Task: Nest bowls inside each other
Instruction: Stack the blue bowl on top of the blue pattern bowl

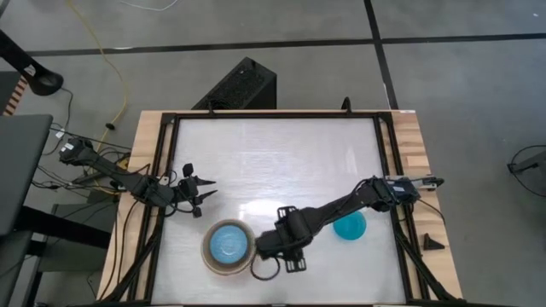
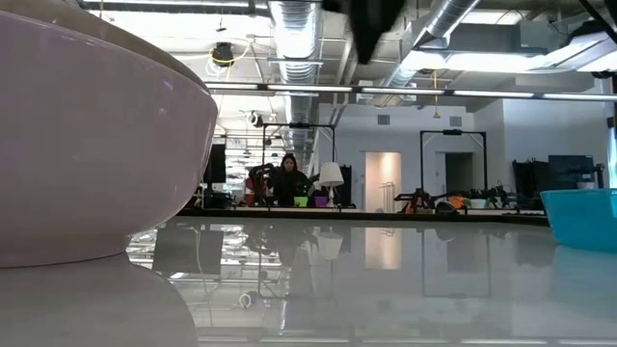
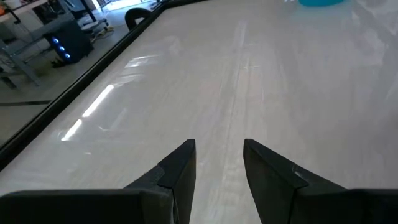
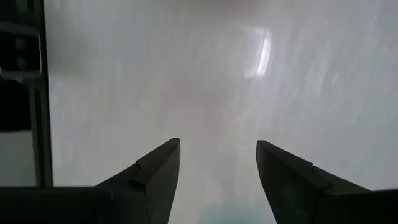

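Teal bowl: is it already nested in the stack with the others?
No: in the high view the teal bowl sits alone on the table, apart from the stacked bowls near the front edge.

The glossy white rectangular tabletop [image 1: 281, 162] sits inside a black metal frame [image 1: 171, 136], with pale wooden side boards [image 1: 416, 145] along both edges. A small black wedge-shaped block [image 1: 432, 242] lies on the right-hand board. Behind the table, on the grey floor, stands a black perforated box [image 1: 243, 83]. A yellow cable [image 1: 109, 60] trails across the floor at the left. In the low view, a person in dark clothing [image 2: 288, 180] is seated far back in the room, beside a white lampshade [image 2: 332, 174]. Silver ceiling ducts [image 2: 289, 24] run overhead.
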You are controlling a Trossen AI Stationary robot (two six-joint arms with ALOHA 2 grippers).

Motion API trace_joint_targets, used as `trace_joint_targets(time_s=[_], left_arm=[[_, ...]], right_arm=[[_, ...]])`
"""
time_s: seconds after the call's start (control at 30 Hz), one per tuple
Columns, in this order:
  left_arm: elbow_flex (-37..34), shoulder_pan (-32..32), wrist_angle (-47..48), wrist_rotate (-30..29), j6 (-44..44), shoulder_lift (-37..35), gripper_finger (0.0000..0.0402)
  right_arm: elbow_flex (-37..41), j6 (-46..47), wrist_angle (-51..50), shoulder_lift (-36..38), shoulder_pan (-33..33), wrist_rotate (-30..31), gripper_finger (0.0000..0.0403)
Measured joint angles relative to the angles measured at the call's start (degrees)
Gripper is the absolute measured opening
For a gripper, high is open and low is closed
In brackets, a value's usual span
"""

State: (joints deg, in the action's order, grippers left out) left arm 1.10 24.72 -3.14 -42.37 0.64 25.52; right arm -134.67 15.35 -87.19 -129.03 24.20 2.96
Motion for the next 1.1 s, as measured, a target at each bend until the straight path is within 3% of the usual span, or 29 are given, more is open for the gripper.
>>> trace_joint_targets(time_s=[0.2,0.33,0.57,0.83,0.97,1.1], left_arm=[[0.0,0.0,0.0,0.0,0.0,0.0,0.0125],[0.0,0.0,-0.1,0.0,0.0,0.0,0.0125],[0.0,0.0,0.0,0.0,0.0,0.0,0.0125],[0.0,0.0,0.1,0.0,0.0,0.0,0.0125],[0.0,0.0,0.1,0.0,0.0,0.0,0.0125],[0.0,0.0,0.1,0.0,0.0,0.0,0.0125]], right_arm=[[1.7,3.1,-2.7,0.8,3.6,0.0,0.0244],[7.4,6.7,-2.8,4.2,5.8,0.0,0.0244],[30.9,22.9,1.0,17.6,8.9,1.2,0.0244],[59.2,47.4,20.9,32.7,8.6,-1.6,0.0244],[67.4,53.5,27.9,35.4,8.0,-1.8,0.0244],[71.1,56.7,28.7,35.1,6.9,-2.1,0.0244]])
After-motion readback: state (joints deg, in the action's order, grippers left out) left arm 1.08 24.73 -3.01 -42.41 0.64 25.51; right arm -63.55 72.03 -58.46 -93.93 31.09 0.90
